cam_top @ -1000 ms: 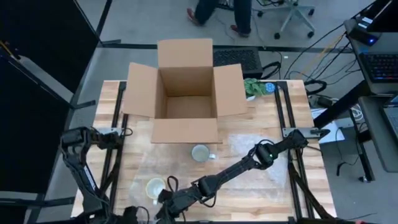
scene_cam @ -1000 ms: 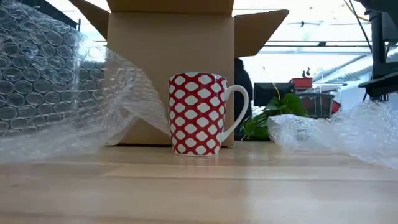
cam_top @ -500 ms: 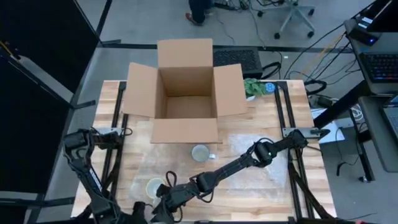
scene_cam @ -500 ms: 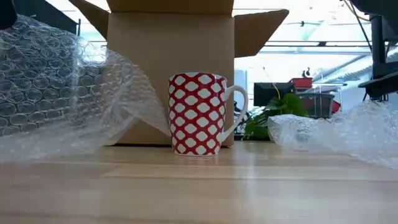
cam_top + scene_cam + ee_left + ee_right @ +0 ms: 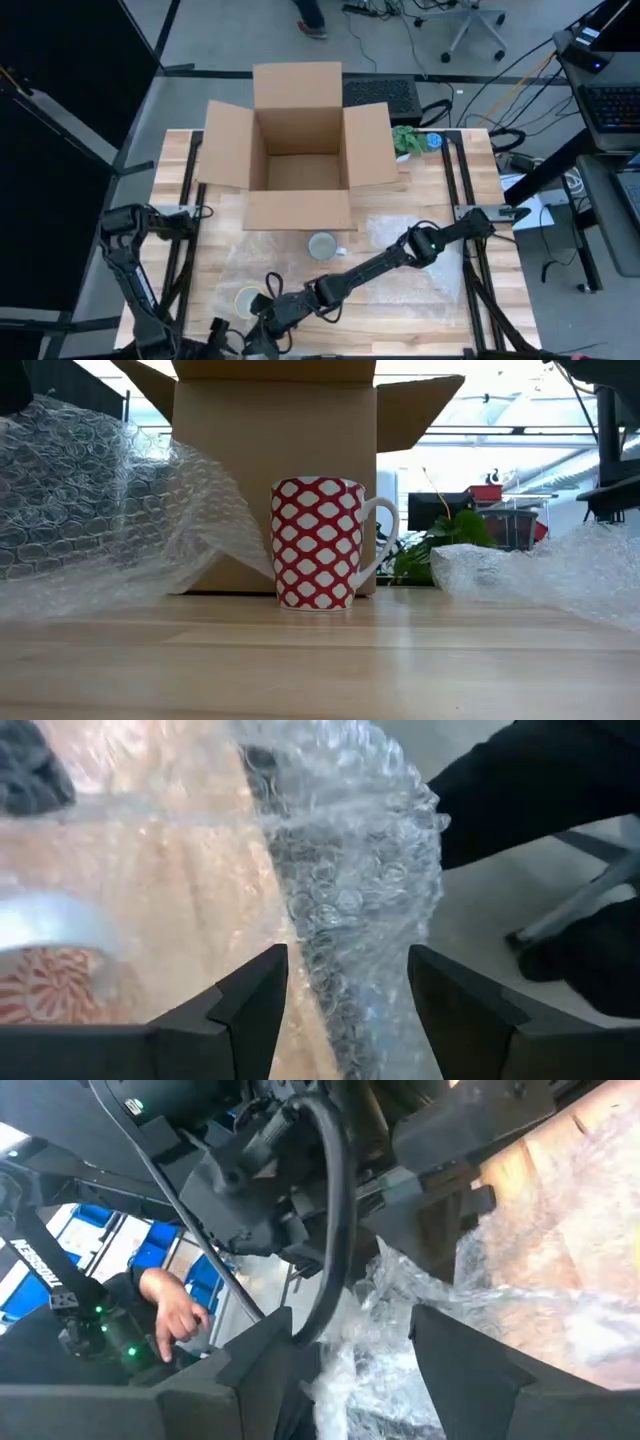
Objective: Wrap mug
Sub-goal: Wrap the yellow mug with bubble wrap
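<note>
Bubble wrap (image 5: 350, 890) bunched between spread left gripper (image 5: 345, 1005) fingers, right gripper (image 5: 350, 1370) likewise spread, beside red-patterned mug (image 5: 318, 542); legible writing: "TROSSEN" on a robot arm.

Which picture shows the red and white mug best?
The low view: the mug stands upright, whole, its handle plain, in front of the cardboard box. The high view shows only its rim from above. The right wrist view misses it.
</note>
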`<action>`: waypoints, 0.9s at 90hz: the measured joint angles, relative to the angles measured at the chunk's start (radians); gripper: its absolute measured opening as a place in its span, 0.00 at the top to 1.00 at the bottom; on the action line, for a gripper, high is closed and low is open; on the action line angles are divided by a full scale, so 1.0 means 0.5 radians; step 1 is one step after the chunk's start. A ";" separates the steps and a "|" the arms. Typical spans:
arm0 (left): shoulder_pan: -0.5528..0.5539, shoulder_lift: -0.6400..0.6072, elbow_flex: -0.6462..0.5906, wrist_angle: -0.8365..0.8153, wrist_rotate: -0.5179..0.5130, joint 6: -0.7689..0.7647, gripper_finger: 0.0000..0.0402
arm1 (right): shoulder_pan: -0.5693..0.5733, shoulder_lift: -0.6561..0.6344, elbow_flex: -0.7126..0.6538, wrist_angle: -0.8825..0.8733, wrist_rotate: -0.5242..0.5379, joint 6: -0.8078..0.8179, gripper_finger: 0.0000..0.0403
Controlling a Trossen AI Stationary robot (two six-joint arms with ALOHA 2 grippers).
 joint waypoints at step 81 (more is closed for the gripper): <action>0.034 -0.019 0.000 -0.027 -0.335 0.122 0.51 | -0.007 0.000 0.000 0.009 0.003 -0.004 0.52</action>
